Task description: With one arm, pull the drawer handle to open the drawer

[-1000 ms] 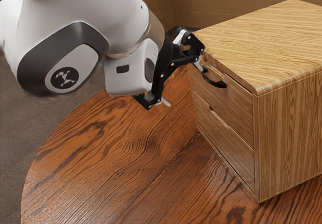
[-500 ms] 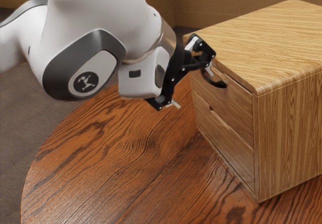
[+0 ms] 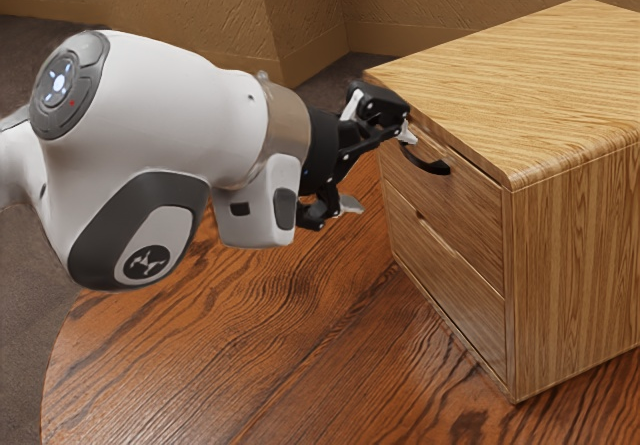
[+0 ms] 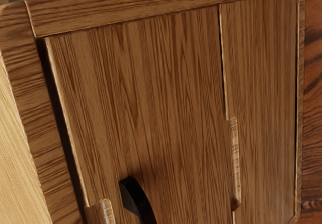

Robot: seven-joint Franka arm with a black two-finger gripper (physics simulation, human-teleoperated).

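A light wooden cabinet [image 3: 520, 95] stands at the exterior view's right, with two drawers in its front. The top drawer [image 3: 450, 190] sits flush with the cabinet and carries a black curved handle [image 3: 430, 162]. My gripper [image 3: 400, 125] is open and hovers at the handle's far end, just below the cabinet's top edge. From my hand, the top drawer front [image 4: 146, 108] looms close, with the black handle [image 4: 135, 201] just under the hand. The lower drawer [image 4: 261, 83] lies beside it.
The cabinet rests on a round dark wooden table [image 3: 250, 325], whose edge curves along the exterior view's left. Brown carpet [image 3: 30, 265] and a tan wall [image 3: 200, 5] lie beyond. My bulky white arm [image 3: 160, 165] fills the left.
My arm has dropped lower and swung toward the exterior view's left. The gripper stays near the handle's far end, turned more level. The drawer has not moved.
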